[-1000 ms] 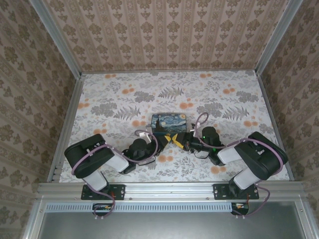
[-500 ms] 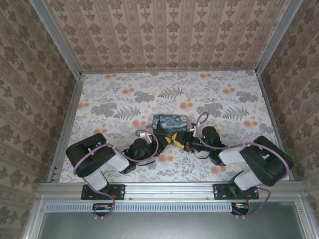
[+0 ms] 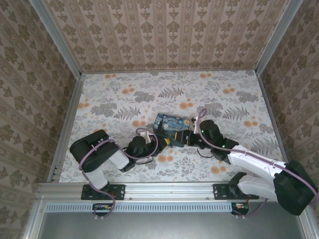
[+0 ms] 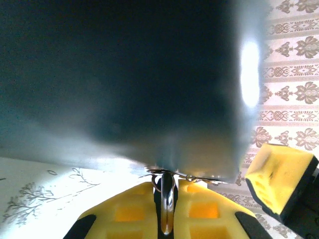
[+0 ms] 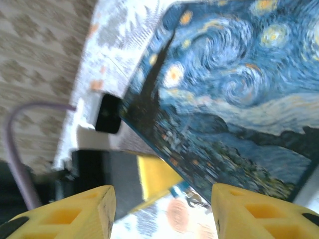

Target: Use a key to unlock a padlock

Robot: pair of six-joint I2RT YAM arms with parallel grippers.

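Note:
The dark-blue starry-night box (image 3: 171,124) lies mid-table, slightly turned. Its dark side (image 4: 124,79) looms close in the left wrist view. Below it my left gripper (image 4: 167,191) is shut on a slim shiny metal piece, the padlock (image 4: 167,211) seen edge-on under the box's clasp. In the top view my left gripper (image 3: 160,141) sits at the box's near edge and my right gripper (image 3: 180,139) faces it from the right. My right gripper (image 5: 162,214) is open with nothing between its fingers. A tiny dark metal bit (image 5: 191,197) lies by the box's lower edge, too blurred to call the key.
The table (image 3: 109,99) has a floral covering and is walled on three sides by patterned panels. A metal rail (image 3: 169,188) runs along the near edge. A purple cable (image 5: 20,144) loops along the left of the right wrist view.
My right gripper has opened and shifted slightly toward the box, its arm stretching out low to the right. The box has turned a little. The left gripper stays shut.

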